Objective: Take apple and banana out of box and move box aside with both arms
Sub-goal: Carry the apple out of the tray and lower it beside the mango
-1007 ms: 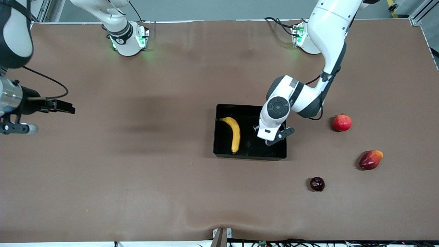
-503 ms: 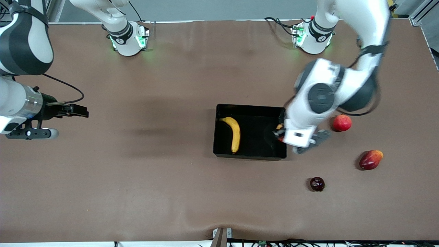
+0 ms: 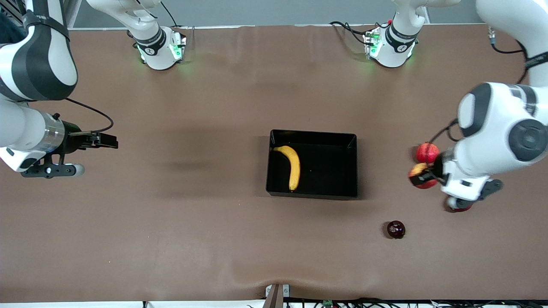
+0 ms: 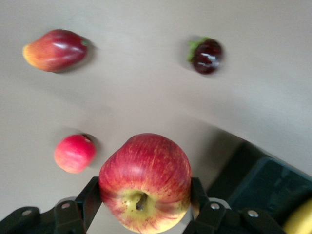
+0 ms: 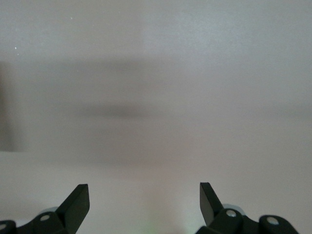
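Left gripper (image 3: 430, 175) jaws clamp the apple (image 4: 145, 182) over bare surface (image 3: 192, 222); right gripper (image 5: 144, 200) (jaws spread, empty) waits.

We record the left gripper (image 3: 426, 175) up in the air over bare table toward the left arm's end, its fingers (image 4: 90, 197) clamped on either side of the apple (image 4: 145, 181). The left arm reaches down from its base with the elbow bent and the wrist turned toward the table's middle. We record the right gripper (image 3: 100, 140) over bare table toward the right arm's end, fingers (image 5: 78, 201) spread wide and holding nothing; that arm waits.
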Controlling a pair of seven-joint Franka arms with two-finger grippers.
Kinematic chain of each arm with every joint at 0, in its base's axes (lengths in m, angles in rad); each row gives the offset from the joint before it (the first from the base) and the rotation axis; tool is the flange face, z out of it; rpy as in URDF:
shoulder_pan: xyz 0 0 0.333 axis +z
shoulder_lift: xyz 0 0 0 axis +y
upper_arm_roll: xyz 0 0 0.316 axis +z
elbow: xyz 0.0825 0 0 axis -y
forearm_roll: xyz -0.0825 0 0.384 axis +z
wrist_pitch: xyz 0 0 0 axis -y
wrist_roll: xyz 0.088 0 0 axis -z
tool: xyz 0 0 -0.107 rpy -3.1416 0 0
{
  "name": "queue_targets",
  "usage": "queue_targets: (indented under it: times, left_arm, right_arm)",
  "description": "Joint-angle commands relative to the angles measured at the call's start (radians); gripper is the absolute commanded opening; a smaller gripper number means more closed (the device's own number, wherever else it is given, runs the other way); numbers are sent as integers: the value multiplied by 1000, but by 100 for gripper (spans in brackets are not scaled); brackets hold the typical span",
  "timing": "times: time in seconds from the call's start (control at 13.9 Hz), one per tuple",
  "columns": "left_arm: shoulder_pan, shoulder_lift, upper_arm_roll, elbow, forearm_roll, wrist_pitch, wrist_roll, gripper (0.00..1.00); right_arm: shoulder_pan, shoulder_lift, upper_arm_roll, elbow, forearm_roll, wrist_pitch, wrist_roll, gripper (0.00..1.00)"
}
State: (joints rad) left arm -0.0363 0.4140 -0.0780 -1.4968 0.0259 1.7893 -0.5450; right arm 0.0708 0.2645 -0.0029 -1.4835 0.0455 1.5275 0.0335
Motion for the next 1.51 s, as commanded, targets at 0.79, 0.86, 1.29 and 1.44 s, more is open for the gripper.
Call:
queue_targets:
  times: [0.79,0.86,1.29,1.44]
  left_arm:
    - [108,353,-9,82,88,400,71,0]
    - [108,365,-9,84,88,413,74,0]
    - [114,327,-22,8,85,366,56,0]
    - [118,310,-22,-34,85,325,60,0]
  right_arm:
    - [49,51,-2,12,11,66,14,100]
    - [50,54,-2,12,11,72,14,100]
    - [49,62,-2,12,11,83,12,100]
    - [47,62,-2,12,11,82,12,100]
